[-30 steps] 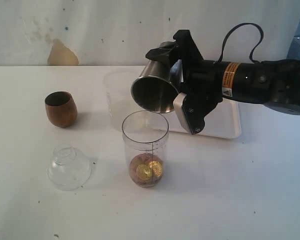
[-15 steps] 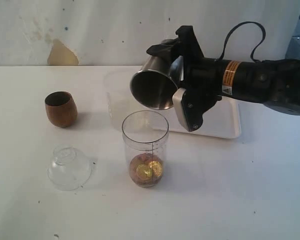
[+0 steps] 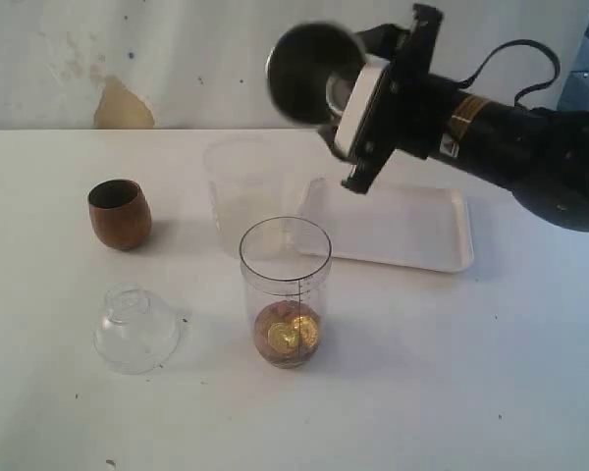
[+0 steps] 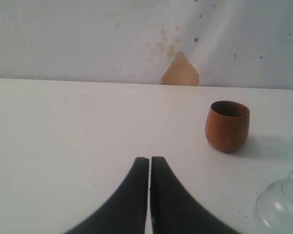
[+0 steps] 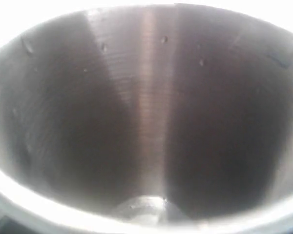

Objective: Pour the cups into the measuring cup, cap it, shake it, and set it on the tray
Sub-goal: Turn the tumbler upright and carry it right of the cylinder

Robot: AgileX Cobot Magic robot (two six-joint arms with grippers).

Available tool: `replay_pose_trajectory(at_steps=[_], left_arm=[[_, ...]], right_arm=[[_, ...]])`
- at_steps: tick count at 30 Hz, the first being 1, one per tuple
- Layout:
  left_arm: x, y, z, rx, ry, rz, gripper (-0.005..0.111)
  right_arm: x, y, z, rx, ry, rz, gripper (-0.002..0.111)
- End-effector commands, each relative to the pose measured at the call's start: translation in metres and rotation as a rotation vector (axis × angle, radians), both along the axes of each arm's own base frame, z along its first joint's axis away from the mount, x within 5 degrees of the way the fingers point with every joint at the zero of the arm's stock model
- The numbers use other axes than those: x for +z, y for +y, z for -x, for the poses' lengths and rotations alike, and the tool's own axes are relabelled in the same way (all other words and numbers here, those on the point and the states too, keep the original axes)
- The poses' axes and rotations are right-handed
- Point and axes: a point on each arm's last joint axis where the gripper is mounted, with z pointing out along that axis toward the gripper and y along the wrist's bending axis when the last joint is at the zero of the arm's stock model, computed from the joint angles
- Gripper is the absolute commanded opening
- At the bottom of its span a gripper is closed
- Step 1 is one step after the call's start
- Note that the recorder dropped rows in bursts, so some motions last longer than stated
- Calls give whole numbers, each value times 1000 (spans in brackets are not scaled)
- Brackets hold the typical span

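White table (image 3: 530,373), matte, a few dark specks. Behind it a whitish wall (image 3: 177,49), stained and flecked, with a tan patch (image 3: 123,106) just above the table edge. The blue thing at the far right edge is too cropped to tell.

Right gripper (image 3: 342,86) is up in the air at 12 o'clock from the measuring cup (image 3: 285,285), jaws clamped on the steel tumbler (image 3: 309,71). Tumbler is tipped on its side, mouth facing the camera. In the right wrist view its bare steel inside (image 5: 146,122) fills the frame, with small droplets or specks on the wall.

Measuring cup stands upright on the table, centre, uncapped, black scale facing front, gold and brown pieces (image 3: 288,336) in the bottom. Domed lid (image 3: 135,329) lies apart at 8 o'clock from it. Wooden cup (image 3: 119,213) is upright at 10 o'clock. Frosted beaker (image 3: 238,191) is just behind at 11 o'clock. Tray (image 3: 412,235) is flat at 2 o'clock, under the right arm.

Left gripper (image 4: 149,162) shows in its wrist view only: jaws pressed together, gripping nothing, over bare table, wooden cup at 2 o'clock from the tips.
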Motion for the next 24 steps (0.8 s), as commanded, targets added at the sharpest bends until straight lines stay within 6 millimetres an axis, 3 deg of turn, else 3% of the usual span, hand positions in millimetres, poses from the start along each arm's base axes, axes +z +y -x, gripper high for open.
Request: replay_pose_trajectory(at_steps=[1, 3, 6, 13, 17, 24], left_arm=[[-1, 0, 0, 0, 2, 3, 2], [-1, 0, 0, 0, 2, 3, 2], [-1, 0, 0, 0, 2, 3, 2], [-1, 0, 0, 0, 2, 3, 2], [-1, 0, 0, 0, 2, 3, 2], [-1, 0, 0, 0, 2, 3, 2]], right_arm=[[19, -20, -4, -187, 283, -637, 0], [17, -26, -4, -255, 417, -771, 0], [14, -29, 0, -325, 538, -818, 0], [1, -33, 27, -309, 610, -921, 0], [-21, -34, 47, -245, 646, -946, 0], [-62, -33, 73, -248, 751, -805, 0]])
